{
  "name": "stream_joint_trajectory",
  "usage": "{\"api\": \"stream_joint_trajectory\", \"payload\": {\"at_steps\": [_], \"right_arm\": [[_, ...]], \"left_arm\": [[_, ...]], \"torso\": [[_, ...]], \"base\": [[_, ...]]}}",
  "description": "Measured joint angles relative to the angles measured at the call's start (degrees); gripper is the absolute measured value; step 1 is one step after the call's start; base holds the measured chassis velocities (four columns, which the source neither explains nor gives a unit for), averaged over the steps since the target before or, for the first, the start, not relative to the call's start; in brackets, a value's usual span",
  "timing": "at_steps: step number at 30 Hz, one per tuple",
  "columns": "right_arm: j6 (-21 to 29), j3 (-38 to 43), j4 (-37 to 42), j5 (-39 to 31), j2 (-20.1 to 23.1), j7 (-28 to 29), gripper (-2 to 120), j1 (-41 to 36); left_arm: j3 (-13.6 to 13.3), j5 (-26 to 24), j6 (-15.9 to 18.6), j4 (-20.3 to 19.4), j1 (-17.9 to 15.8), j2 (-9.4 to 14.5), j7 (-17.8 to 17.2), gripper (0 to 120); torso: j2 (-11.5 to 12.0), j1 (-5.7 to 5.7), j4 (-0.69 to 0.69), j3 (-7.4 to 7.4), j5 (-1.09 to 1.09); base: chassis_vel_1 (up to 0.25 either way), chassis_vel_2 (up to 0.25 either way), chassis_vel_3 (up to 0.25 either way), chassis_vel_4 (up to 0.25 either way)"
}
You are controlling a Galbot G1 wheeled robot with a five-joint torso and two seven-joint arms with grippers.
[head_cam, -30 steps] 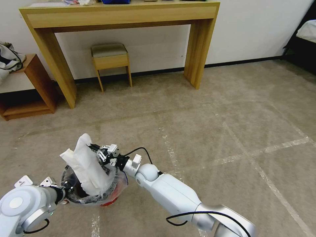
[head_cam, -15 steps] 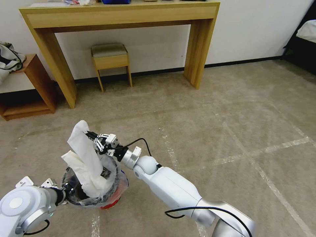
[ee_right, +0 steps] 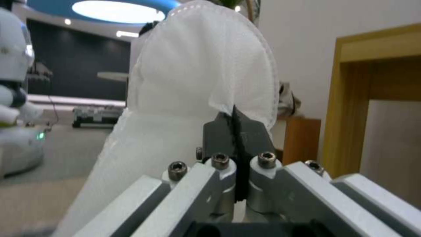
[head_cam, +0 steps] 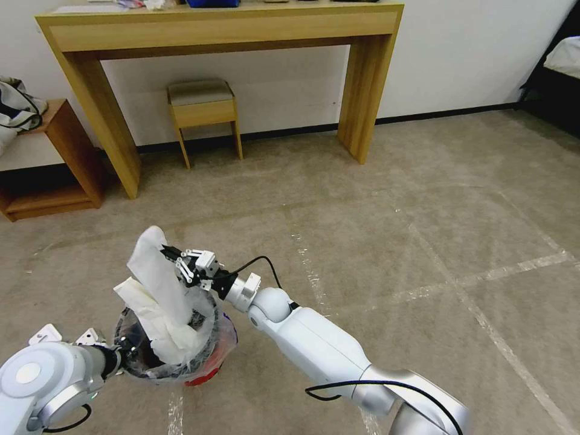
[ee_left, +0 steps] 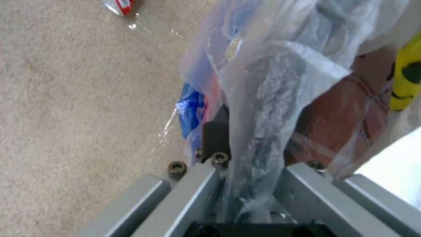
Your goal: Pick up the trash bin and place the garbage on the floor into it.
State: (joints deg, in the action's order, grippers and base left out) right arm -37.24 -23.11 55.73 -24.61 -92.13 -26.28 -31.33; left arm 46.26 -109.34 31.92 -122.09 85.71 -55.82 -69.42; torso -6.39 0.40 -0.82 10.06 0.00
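The trash bin (head_cam: 202,362), a small red bucket lined with a clear bag, hangs low in front of me in the head view. My left gripper (head_cam: 125,350) is shut on its near-left rim; the left wrist view shows the rim and bag (ee_left: 263,98) pinched between its jaws (ee_left: 250,141), with the red wall (ee_left: 337,108) behind. My right gripper (head_cam: 172,252) is shut on the top edge of a long white fabric piece (head_cam: 158,284) with a stitched rim (ee_right: 197,72). The piece stands upright with its lower end inside the bin. A red wrapper (ee_left: 119,4) lies on the carpet.
A wooden desk (head_cam: 362,90) stands against the far wall with a small stool (head_cam: 202,109) under it. A low shelf (head_cam: 66,157) with a bag (head_cam: 15,109) is at the left and a bed corner (head_cam: 565,57) at the right. Open carpet with tape lines (head_cam: 483,278) lies to the right.
My right gripper lifted the white piece higher over the bin, standing it more upright, then settled slightly down and right. The bin and left gripper hardly moved.
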Motion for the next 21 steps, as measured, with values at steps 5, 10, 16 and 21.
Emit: {"api": "stream_joint_trajectory", "payload": {"at_steps": [5,10,16,21], "right_arm": [[-1.12,0.25,-0.75,1.67,0.00,-0.68,0,-1.23],[-1.90,0.95,-1.32,3.36,-0.01,-1.03,0,-2.16],[-2.91,1.45,-2.41,5.72,0.00,-1.07,0,-3.37],[-2.93,1.36,-1.93,6.14,0.00,-0.98,0,-3.50]], "left_arm": [[0.23,-0.49,-0.14,0.19,-0.22,0.00,-0.15,0],[0.23,-0.56,-0.17,0.24,-0.36,-0.30,-0.21,0],[0.28,-0.78,-0.30,0.27,-0.51,-0.13,-0.38,0],[0.32,-0.83,-0.36,0.27,-0.51,-0.12,-0.43,0]], "torso": [[0.00,0.00,0.00,0.00,0.01],[0.00,0.00,0.00,0.00,0.00],[0.00,0.00,0.00,0.00,0.00],[0.00,0.00,0.00,-0.01,0.00]], "base": [[0.000,0.000,0.000,0.000],[0.000,0.000,0.000,0.000],[0.000,0.000,0.000,0.000],[0.000,0.000,0.000,0.000]]}}
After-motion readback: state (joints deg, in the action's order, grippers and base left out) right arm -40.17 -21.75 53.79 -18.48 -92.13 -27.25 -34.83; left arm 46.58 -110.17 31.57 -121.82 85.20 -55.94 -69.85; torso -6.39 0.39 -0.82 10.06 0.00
